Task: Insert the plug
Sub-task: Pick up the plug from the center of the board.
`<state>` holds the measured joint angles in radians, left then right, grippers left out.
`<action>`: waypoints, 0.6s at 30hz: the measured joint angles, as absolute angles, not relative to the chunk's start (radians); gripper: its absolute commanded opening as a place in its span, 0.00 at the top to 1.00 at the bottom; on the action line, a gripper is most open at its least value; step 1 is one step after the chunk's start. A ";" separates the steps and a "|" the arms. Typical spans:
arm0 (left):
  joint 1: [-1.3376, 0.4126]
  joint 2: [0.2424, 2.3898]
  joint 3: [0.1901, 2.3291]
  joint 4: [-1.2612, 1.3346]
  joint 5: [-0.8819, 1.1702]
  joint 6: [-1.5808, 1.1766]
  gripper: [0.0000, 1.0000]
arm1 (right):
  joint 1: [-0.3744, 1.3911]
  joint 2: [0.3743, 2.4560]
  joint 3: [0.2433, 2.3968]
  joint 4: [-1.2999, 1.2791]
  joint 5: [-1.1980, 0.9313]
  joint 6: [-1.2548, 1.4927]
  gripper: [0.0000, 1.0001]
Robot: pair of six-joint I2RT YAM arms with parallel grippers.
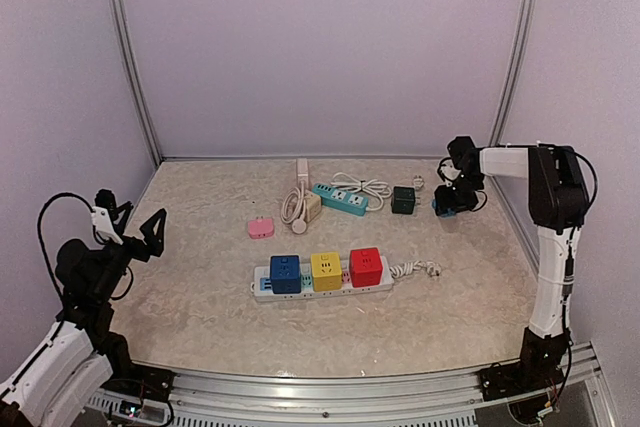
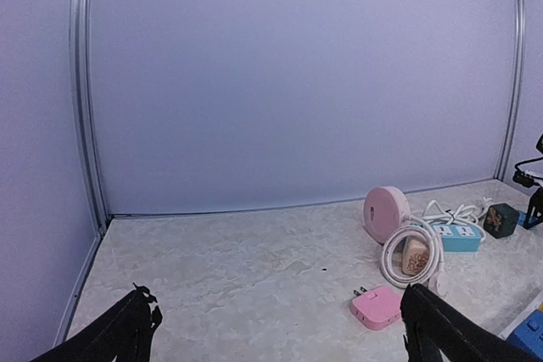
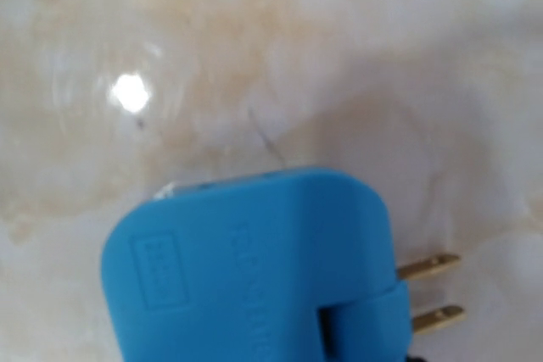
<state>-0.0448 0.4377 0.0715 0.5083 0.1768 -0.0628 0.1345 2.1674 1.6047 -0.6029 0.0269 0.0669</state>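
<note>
Pale lavender panels wall in a marbled beige table (image 1: 200, 317), and the plugs and strips lie across its middle and far part. The rounded bright-blue plastic plug with two brass prongs (image 3: 254, 269) is at the far right of the table, near a dark green cube adapter (image 1: 403, 200). The right fingers (image 1: 460, 192) are right at it, pointing down. I judge this arm is the one meant for the plug, being by far the nearer one. Whether those fingers are spread or already pinching the plug I cannot tell: from above they mask it, and the right wrist view shows almost nothing of them. The left fingers (image 2: 114, 336) are spread wide and hold nothing. They are raised at the near left, well apart from everything, probably parked out of the way.

A long white power strip carrying a blue, a yellow and a red cube (image 1: 320, 275) lies near the table's middle, well apart from the blue plug. It looks a likely home for the plug, which would call for a carry leftward and toward the arms.

Only the right wrist view gives the prongs, which sit side by side, straight, and point right in that view. Only the top view gives the layout as a whole. The low left wrist view adds a small pink square plug (image 2: 376, 307) with its prongs showing, a coiled white cable (image 2: 411, 247) and a pink round disc standing on edge (image 2: 386, 214), none of which is as plain from above
</note>
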 measured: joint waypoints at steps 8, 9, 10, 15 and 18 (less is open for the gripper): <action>-0.082 0.429 0.081 0.473 0.276 0.096 0.07 | 0.177 1.996 1.557 -0.705 0.001 0.049 1.00; -0.109 0.427 0.100 0.439 0.295 0.167 0.06 | 0.196 1.945 1.557 -0.718 -0.011 0.044 1.00; -0.140 0.427 0.126 0.403 0.313 0.238 0.05 | 0.220 1.890 1.557 -0.727 -0.028 0.036 1.00; -0.342 0.491 0.395 0.188 0.394 0.680 0.03 | 0.422 1.678 1.566 -0.755 -0.138 -0.017 1.00; -0.477 0.553 0.531 0.133 0.417 0.959 0.04 | 0.591 1.614 1.572 -0.755 -0.227 -0.033 1.00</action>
<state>-0.4767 0.5526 0.5312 0.1326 0.4171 0.9588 0.5907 1.6142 1.5719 -0.7547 -0.2272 -0.0334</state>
